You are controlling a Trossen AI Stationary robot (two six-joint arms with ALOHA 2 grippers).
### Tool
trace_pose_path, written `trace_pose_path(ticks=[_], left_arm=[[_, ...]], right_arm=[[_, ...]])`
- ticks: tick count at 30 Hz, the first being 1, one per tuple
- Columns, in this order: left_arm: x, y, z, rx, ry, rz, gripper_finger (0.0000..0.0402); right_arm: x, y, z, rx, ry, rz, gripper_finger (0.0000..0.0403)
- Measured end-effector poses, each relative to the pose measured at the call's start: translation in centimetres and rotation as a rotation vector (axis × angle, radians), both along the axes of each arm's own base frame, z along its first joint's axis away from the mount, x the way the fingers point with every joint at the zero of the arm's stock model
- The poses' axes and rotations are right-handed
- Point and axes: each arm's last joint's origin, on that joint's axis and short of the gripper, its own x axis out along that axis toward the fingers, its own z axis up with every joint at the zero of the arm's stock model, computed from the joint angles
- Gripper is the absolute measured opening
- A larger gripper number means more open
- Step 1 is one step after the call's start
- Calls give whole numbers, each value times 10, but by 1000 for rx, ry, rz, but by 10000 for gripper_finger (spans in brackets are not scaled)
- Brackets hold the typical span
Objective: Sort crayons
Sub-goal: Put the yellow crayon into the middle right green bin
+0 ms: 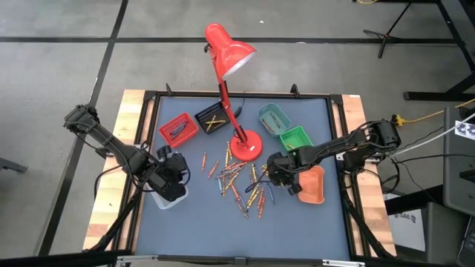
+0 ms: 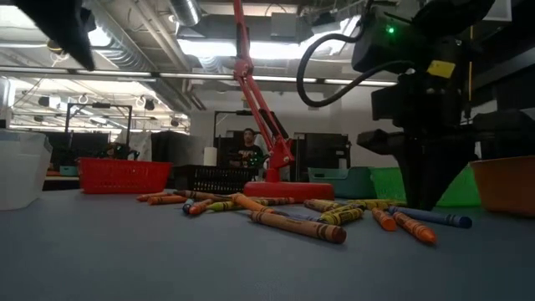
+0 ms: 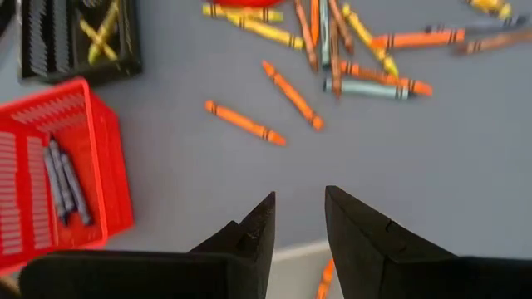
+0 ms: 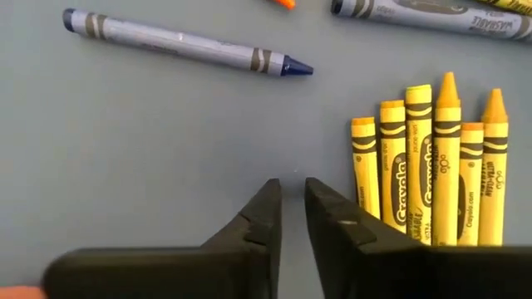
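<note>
Dark fingers (image 4: 293,218) of the right end effector fill the near edge of its wrist view, drawn almost together with a thin gap and nothing between them; bare grey counter (image 4: 150,141) shows beneath. Using the red lamp (image 1: 236,96) as landmark: right end effector (image 1: 276,169) sits just beside the lamp base, toward the orange tray (image 1: 313,185), low over the counter. Row of yellow crayons (image 4: 432,166) stands side by side just beside its fingers, not touching them; a blue-grey crayon (image 4: 187,43) lies a little farther ahead. Main scatter of crayons (image 1: 241,182) spreads on the counter in front of the lamp base. Red tray (image 1: 178,129) and black tray (image 1: 211,119), beyond the lamp's left side, already hold a few. Left end effector (image 1: 169,178) waits well left of the lamp, fingers (image 3: 258,232) apart and empty, over a clear tray. Judged step: a pick among the loose sticks; nothing gripped. Next move likely needs the fingers reopened and shifted over a crayon.
</note>
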Motion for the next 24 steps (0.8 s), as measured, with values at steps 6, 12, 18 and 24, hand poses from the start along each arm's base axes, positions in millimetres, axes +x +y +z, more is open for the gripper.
trace_pose_path(ticks=[6,12,18,24], left_arm=[[3,-1,1,8,-45,9,91],[3,-1,1,8,-45,9,91],[3,-1,1,8,-45,9,91],[3,-1,1,9,-45,9,91]], right_arm=[[0,0,0,1,-3,-2,25],[7,0,7,-27,-48,-13,25],[19,0,20,-74,-107,-33,42],[15,-1,19,-80,-72,-32,79]])
